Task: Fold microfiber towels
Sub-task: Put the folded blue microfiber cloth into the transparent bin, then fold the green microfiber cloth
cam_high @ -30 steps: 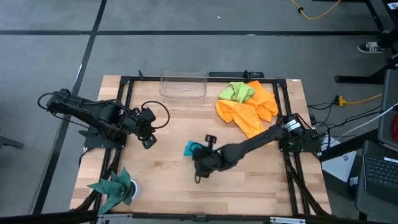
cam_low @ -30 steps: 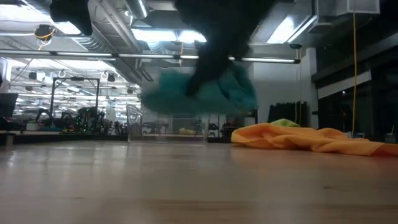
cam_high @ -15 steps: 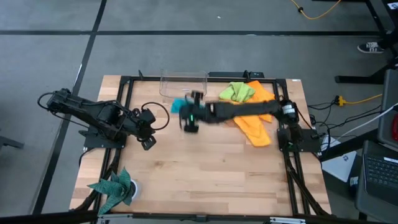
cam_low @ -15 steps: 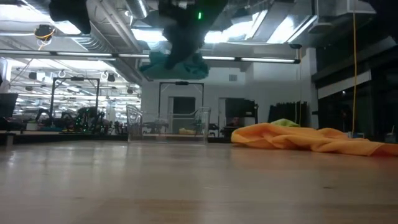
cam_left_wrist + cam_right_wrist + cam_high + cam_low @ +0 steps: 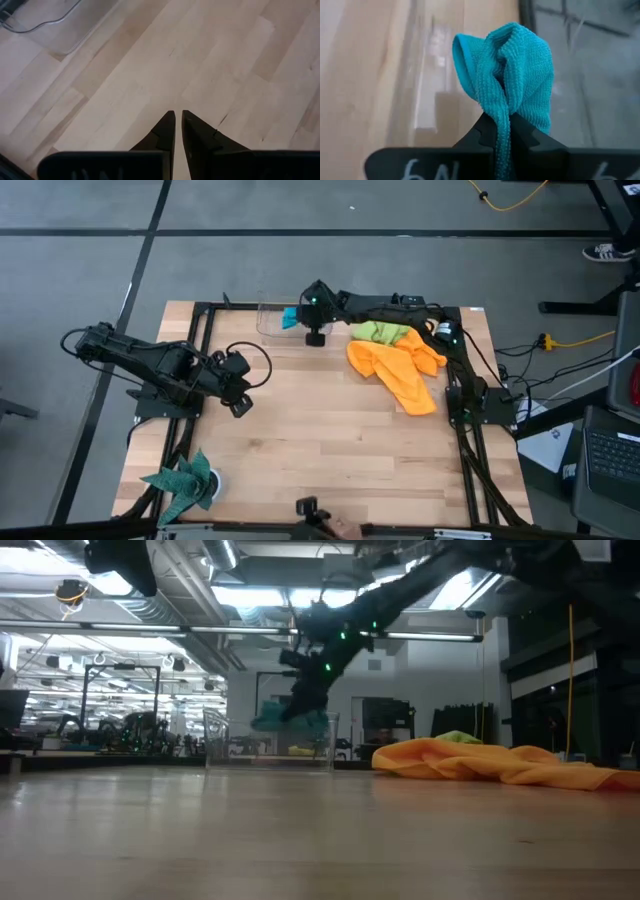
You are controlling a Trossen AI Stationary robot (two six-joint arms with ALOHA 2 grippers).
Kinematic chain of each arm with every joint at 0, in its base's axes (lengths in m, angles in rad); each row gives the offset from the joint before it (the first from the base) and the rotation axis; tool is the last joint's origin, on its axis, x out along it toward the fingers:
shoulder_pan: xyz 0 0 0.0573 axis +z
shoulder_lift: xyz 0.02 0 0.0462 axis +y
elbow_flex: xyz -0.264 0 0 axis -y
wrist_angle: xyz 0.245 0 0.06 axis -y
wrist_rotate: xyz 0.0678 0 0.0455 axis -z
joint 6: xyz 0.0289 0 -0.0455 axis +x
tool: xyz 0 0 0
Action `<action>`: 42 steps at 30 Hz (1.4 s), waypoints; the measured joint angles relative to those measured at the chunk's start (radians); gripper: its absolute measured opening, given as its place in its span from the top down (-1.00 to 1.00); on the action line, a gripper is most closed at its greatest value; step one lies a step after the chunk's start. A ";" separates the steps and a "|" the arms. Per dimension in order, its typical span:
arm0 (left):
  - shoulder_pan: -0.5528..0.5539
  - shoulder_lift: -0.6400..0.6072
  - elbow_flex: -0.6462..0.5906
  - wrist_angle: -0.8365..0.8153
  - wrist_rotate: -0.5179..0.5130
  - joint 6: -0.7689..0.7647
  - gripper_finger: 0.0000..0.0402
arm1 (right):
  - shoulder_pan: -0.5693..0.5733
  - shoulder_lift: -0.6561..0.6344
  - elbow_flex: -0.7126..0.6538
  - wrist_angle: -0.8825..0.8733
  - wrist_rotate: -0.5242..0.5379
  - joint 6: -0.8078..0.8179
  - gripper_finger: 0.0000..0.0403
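Observation:
My right gripper (image 5: 299, 318) is shut on a bunched turquoise-blue towel (image 5: 510, 70) and reaches over the clear bin (image 5: 272, 330) at the table's far edge. In the low view the towel (image 5: 290, 721) hangs at the height of the bin's rim (image 5: 268, 716). Two orange towels (image 5: 400, 365) and a lime-green towel (image 5: 380, 330) lie in a heap at the far right, resting on the tabletop. My left gripper (image 5: 240, 408) hovers shut over the bare wood at the left (image 5: 178, 117). My right gripper pinches a gathered fold of the turquoise towel (image 5: 503, 125) between its two fingers, several layers together. The fingers slant down from the table's right side. The towel is clear of the table and bulges out past the fingertips in a loose bunch. Whether it touches the bin, I cannot tell.
A dark green spiky-leaved plant stands at the near left corner. A black frame (image 5: 200, 315) runs along the table's edges. The wood in the middle of the table (image 5: 330, 440) is bare.
My right gripper has swung fast from the middle of the table toward the far edge, rolling its wrist, and now stands over the clear bin. The turquoise towel has travelled with it, bunched and clear of the table.

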 joint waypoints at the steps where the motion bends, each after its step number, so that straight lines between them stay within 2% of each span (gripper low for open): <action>1: 0.000 0.000 0.000 0.001 -0.001 0.000 0.87 | -0.011 0.010 0.000 -0.004 -0.014 -0.011 0.91; 9: 0.000 0.000 0.000 0.011 -0.001 -0.001 0.87 | -0.043 0.034 0.017 0.040 -0.108 -0.074 0.90; 20: 0.000 0.000 0.000 0.038 -0.001 -0.011 0.87 | -0.044 0.033 0.018 0.048 -0.105 -0.073 0.20; 24: 0.000 0.000 0.000 0.038 -0.001 -0.026 0.87 | -0.043 0.033 0.018 0.039 -0.105 -0.073 0.09; 29: 0.000 0.000 0.000 0.037 -0.001 -0.026 0.87 | -0.029 0.030 0.028 0.018 -0.104 -0.068 0.06; 33: 0.000 0.000 0.000 0.037 -0.001 -0.026 0.87 | -0.022 0.029 0.139 -0.060 -0.094 -0.036 0.08; 42: 0.000 0.000 0.000 0.037 -0.001 -0.026 0.87 | -0.025 0.025 0.481 -0.323 -0.017 0.195 0.13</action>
